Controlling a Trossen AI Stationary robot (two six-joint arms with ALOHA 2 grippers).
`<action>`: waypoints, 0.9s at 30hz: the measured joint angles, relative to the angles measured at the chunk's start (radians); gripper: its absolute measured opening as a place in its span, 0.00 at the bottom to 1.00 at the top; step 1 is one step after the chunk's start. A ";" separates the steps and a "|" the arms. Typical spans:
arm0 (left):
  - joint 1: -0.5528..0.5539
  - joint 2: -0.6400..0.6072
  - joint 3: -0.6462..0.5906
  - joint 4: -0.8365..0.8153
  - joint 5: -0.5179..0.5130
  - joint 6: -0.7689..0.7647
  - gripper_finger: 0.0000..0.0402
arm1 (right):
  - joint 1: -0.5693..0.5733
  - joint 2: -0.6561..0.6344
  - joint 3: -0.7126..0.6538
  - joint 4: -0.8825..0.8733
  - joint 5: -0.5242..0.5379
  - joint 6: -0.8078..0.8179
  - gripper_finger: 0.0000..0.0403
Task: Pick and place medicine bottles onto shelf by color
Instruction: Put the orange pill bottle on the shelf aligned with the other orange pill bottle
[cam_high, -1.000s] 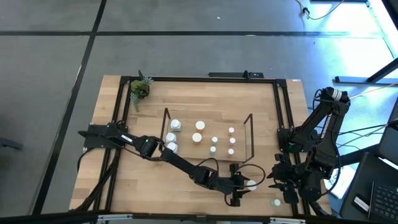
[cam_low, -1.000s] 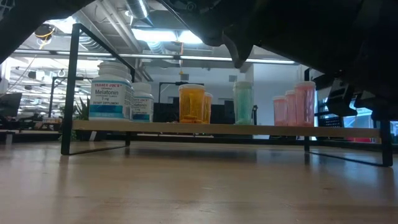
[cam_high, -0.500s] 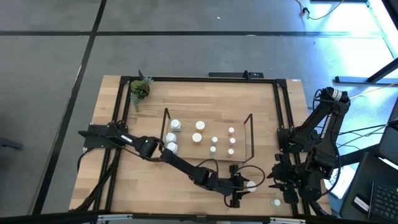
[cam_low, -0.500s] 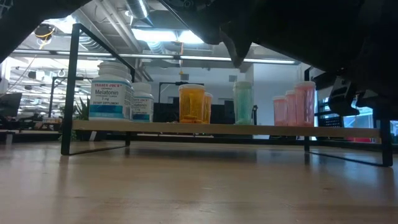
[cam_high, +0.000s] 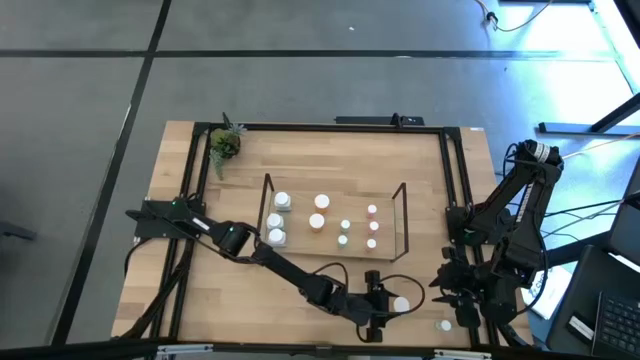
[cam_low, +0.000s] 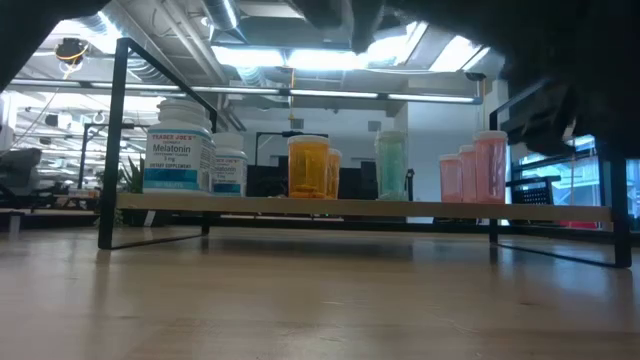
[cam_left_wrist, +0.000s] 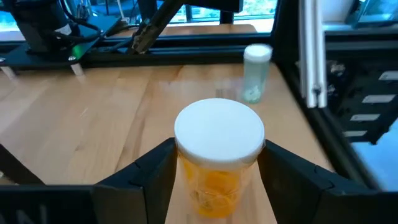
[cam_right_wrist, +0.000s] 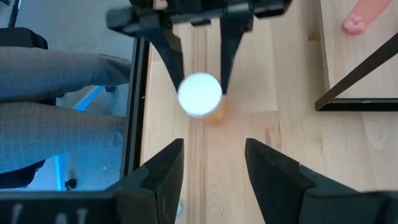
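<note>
An orange medicine bottle (cam_left_wrist: 216, 163) with a white cap stands between the fingers of my left gripper (cam_high: 390, 304), near the table's near right corner. A small teal bottle (cam_left_wrist: 255, 73) stands on the wood beyond it, close to the right edge (cam_high: 443, 325). The shelf (cam_high: 267, 198) at mid table carries white (cam_low: 178, 148), orange (cam_low: 308, 166), teal (cam_low: 391, 164) and pink (cam_low: 478, 166) bottles in groups. My right gripper (cam_right_wrist: 212, 167) hangs open above the table's right edge, looking down on the held bottle (cam_right_wrist: 200, 95). My left gripper pinches the orange bottle's body just below the white cap (cam_left_wrist: 186, 167), one finger on each side. The fingers come nearly level from the table's left, tipped slightly down. The bottle stands upright in the hold; its foot shows near the bottom of the frame, but whether it clears the table I cannot tell.
A small potted plant (cam_high: 224, 145) sits at the far left corner. Black frame rails (cam_high: 452, 180) edge the table. A person's legs (cam_right_wrist: 56, 118) show beside the table in the right wrist view. Bare wood lies between the shelf and the near edge.
My left gripper has risen a little and drifted toward the table's near edge, carrying the orange bottle upright with it. In the low view the dark arm shapes have moved up out of the picture's middle.
</note>
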 joint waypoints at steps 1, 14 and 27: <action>-0.001 -0.006 0.000 -0.007 0.000 -0.009 0.52 | 0.000 0.000 0.000 0.000 -0.001 0.000 0.43; -0.047 -0.090 0.000 -0.171 -0.124 -0.052 0.52 | 0.000 0.000 0.000 0.004 -0.003 0.000 0.43; -0.104 -0.181 0.001 -0.368 -0.275 -0.189 0.52 | 0.000 0.000 0.000 0.005 -0.004 0.000 0.43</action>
